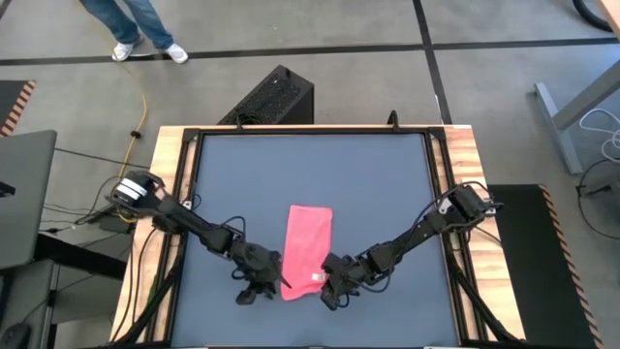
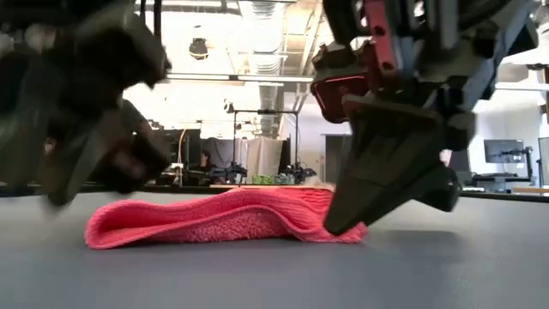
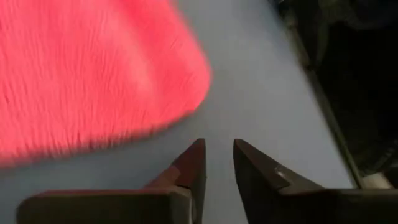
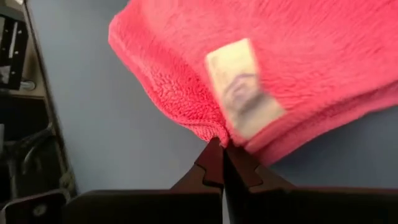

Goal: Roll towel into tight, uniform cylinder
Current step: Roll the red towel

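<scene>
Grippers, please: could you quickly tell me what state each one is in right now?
Left gripper: open by a narrow gap, holding nothing, above the table beside the towel.
Right gripper: shut on the towel's edge, near its white tag.

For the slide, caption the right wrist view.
Right gripper pinches the folded pink towel at its edge beside the white tag.

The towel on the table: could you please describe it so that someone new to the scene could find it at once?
On the dark grey table, look near the front edge, between the two arms. The towel lies there folded into a long strip, with the left pincer and right pincer at its near corners. It is the only bright pink, fuzzy thing there, with a small white tag.
</scene>
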You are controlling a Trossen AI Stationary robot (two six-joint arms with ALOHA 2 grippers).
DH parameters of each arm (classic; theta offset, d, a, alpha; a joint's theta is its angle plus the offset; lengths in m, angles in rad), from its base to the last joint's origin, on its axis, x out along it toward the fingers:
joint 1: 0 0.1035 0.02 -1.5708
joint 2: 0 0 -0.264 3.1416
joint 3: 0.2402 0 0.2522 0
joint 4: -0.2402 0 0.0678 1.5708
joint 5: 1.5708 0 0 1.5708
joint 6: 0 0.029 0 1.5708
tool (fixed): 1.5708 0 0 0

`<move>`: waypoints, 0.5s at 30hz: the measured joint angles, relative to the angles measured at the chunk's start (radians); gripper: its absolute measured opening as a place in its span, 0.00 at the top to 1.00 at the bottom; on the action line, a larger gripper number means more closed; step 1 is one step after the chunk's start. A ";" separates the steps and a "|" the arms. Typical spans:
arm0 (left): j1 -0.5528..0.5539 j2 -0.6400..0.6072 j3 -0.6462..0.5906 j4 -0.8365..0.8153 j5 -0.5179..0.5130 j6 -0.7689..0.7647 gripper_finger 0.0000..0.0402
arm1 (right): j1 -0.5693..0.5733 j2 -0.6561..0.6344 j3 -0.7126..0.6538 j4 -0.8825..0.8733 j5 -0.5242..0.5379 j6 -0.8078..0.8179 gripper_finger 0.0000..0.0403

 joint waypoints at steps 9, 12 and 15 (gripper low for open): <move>-0.142 -0.099 0.003 -0.014 -0.269 0.410 0.76 | -0.001 0.001 0.000 0.026 -0.027 0.019 0.96; -0.207 -0.059 0.003 0.002 -0.407 0.530 0.76 | 0.000 0.001 0.000 0.030 -0.042 0.011 0.96; -0.237 -0.033 0.003 0.055 -0.520 0.586 0.76 | 0.000 0.001 0.000 0.033 -0.042 -0.008 0.96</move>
